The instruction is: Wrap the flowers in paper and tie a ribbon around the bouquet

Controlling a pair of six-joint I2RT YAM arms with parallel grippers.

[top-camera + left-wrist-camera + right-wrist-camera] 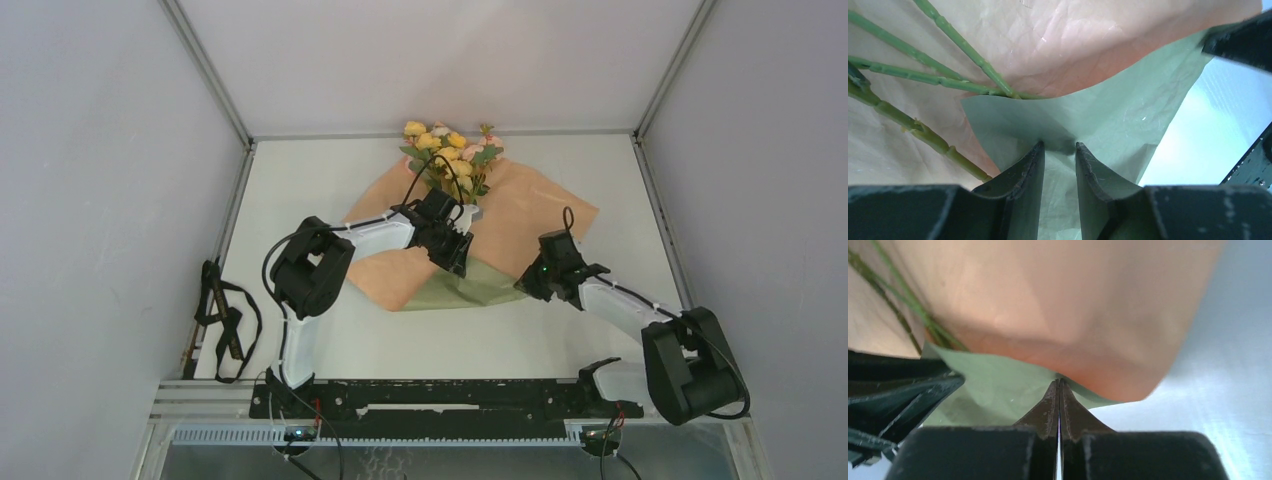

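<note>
A large crinkled paper sheet (530, 215), peach-orange up with its near end folded over olive green, lies on the white table (330, 180). The flowers (450, 150), pink, yellow and cream blooms, overhang the sheet's far edge, green stems down its middle. The left gripper (1060, 146) presses the green fold, fingers narrowly apart. The right gripper (1058, 381), fingers clamped together, pinches the sheet's near-right edge.

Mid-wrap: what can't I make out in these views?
- Top view: left claw covers the flowers' stem ends.
- Right wrist: whether shut right claw pinches the paper; tips hide it.
- Left wrist: blooms cut off by the frame edge.
- Top view: no ribbon can be made out.
</note>
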